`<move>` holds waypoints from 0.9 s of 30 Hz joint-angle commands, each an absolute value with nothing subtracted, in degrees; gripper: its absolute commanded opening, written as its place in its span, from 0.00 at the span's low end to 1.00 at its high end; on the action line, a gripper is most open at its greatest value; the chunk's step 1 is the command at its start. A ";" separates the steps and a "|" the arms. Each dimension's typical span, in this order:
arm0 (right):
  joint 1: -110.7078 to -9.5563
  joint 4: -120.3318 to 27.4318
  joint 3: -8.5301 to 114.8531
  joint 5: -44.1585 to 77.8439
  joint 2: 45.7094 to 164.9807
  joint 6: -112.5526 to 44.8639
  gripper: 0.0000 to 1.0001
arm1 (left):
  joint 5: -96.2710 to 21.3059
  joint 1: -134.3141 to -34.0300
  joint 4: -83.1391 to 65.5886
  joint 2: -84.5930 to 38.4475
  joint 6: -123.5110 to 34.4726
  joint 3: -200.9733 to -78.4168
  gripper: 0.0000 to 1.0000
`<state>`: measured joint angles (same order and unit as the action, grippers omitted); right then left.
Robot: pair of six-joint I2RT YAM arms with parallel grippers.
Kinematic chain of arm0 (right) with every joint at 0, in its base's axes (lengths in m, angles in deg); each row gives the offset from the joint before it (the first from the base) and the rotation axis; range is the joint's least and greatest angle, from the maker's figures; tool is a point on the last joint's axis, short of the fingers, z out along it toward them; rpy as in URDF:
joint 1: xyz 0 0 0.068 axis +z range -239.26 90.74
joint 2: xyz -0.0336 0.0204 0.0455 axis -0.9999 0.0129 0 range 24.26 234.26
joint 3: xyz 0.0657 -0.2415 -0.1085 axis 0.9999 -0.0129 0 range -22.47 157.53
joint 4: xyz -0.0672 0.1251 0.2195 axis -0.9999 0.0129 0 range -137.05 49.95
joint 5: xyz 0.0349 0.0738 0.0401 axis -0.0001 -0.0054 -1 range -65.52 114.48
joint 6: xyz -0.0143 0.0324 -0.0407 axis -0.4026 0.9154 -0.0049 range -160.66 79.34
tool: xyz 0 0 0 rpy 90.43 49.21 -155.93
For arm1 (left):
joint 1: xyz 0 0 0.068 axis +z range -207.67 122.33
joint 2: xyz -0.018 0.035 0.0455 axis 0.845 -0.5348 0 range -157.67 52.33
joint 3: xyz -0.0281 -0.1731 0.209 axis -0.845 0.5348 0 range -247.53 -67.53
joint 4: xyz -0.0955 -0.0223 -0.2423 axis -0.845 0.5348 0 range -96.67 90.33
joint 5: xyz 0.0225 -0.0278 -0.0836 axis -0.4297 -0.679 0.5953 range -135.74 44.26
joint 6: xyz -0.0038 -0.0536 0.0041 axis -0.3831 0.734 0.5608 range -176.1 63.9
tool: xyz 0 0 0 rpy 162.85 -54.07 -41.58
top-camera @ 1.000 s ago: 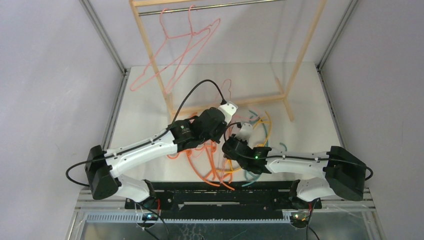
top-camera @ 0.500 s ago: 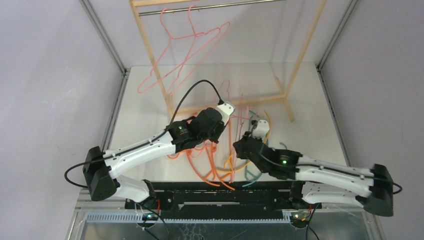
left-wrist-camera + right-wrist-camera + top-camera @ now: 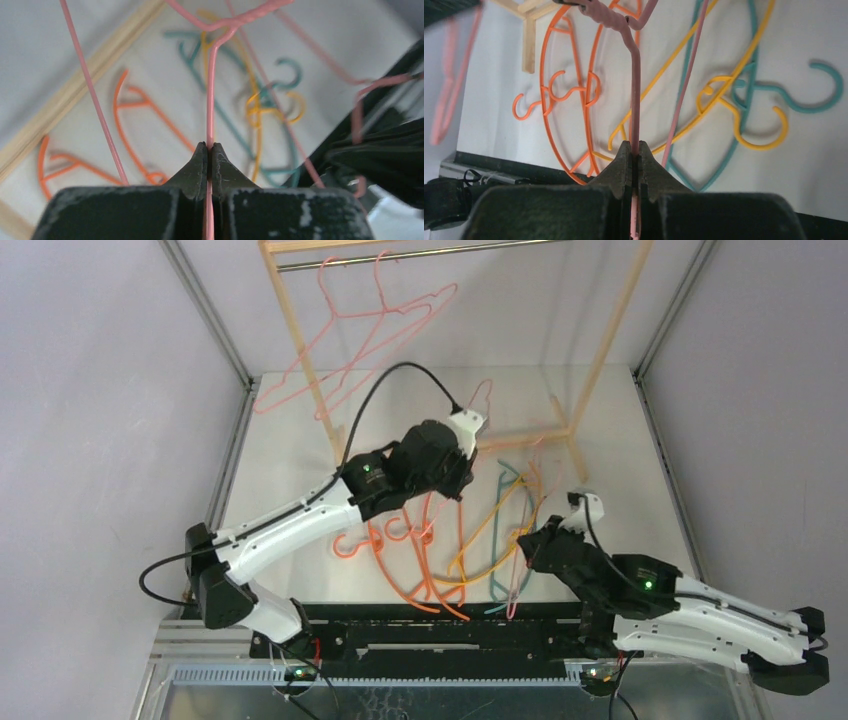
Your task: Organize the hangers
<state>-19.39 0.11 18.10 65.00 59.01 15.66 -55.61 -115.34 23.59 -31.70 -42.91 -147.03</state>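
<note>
Hangers in pink (image 3: 352, 348) dangle from the rack (image 3: 300, 340), upper left. At centre, the left gripper (image 3: 210, 146) pinches a pink hanger (image 3: 212, 75) above loose hangers (image 3: 440, 565) on the table (image 3: 290, 490). Lower right, the right gripper (image 3: 634, 145) clamps pink wire (image 3: 635, 100).

At upper centre the pale pink hangers (image 3: 384, 290) show against a light-wood rack (image 3: 606, 340); another pink hanger (image 3: 212, 90) runs mid-frame. Over the white table (image 3: 620, 500) are orange hangers (image 3: 425, 580), one yellow-orange hanger (image 3: 760, 146) and one teal hanger (image 3: 814, 108) — all plain, unpatterned.
</note>
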 commanded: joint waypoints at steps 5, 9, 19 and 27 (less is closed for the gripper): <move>-18.86 9.69 19.52 71.06 52.69 19.88 0.00 | -44.32 -111.78 23.28 -40.95 -32.39 -176.50 0.00; -18.86 10.60 20.65 71.47 53.03 19.71 0.00 | -39.32 -108.57 18.08 -45.67 -26.19 -182.81 0.00; -18.86 12.77 21.71 73.40 51.83 20.05 0.00 | -33.55 -100.94 -1.08 -48.19 -12.02 -179.35 0.00; -19.42 12.83 22.01 74.04 52.46 19.24 0.00 | -37.36 -99.48 -9.83 -44.13 -13.19 -176.96 0.00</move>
